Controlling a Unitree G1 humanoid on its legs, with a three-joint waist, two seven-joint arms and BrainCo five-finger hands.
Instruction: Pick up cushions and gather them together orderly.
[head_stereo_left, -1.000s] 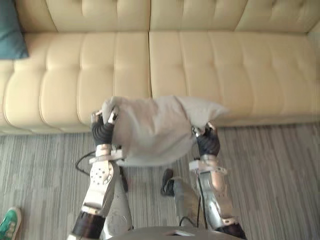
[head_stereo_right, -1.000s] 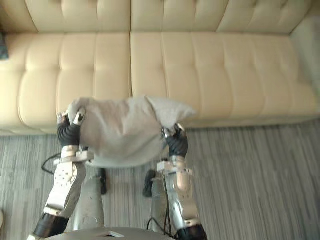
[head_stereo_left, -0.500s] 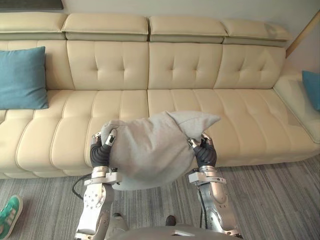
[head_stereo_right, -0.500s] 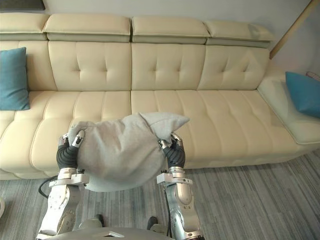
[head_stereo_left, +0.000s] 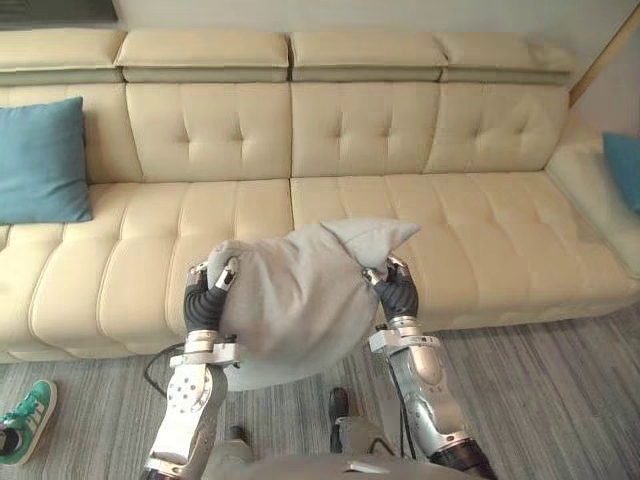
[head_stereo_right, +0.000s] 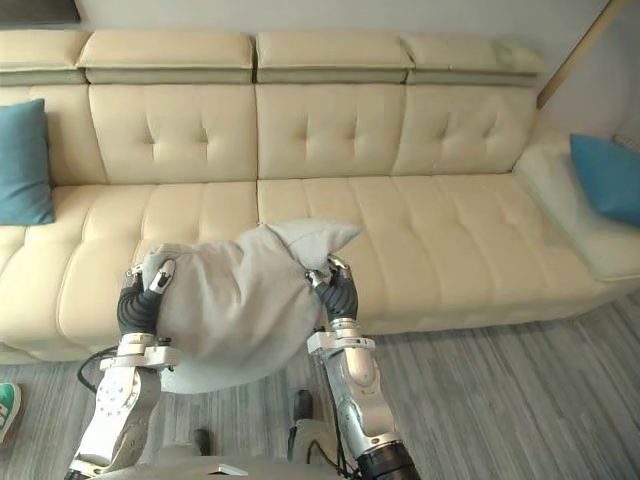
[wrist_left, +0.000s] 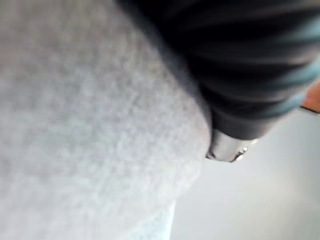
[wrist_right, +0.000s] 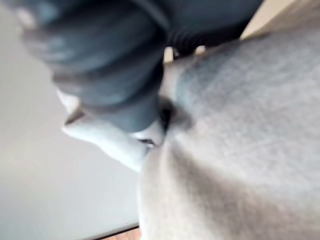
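A limp grey cushion (head_stereo_left: 290, 295) hangs in the air in front of the cream sofa (head_stereo_left: 480, 220), held between my two hands. My left hand (head_stereo_left: 205, 295) grips its left edge, with fingers curled over the top. On the other side, my right hand (head_stereo_left: 395, 290) is curled round the edge just under a pointed corner. In the left wrist view the grey cloth (wrist_left: 75, 125) presses against the hand's dark cover (wrist_left: 240, 65). The right wrist view shows that hand (wrist_right: 115, 65) dug into the cloth (wrist_right: 240, 150). A teal cushion (head_stereo_left: 40, 160) leans on the sofa's far left, and another teal cushion (head_stereo_right: 605, 175) lies at its right end.
The sofa seat stretches wide and bare behind the held cushion. Grey striped carpet (head_stereo_left: 560, 400) lies between me and the sofa. A person's green shoe (head_stereo_left: 25, 420) stands on the carpet at the lower left.
The camera has tilted up, bringing the sofa back and both teal cushions into view. Both hands keep hold of the grey cushion, and the right hand has come a little closer to the left.
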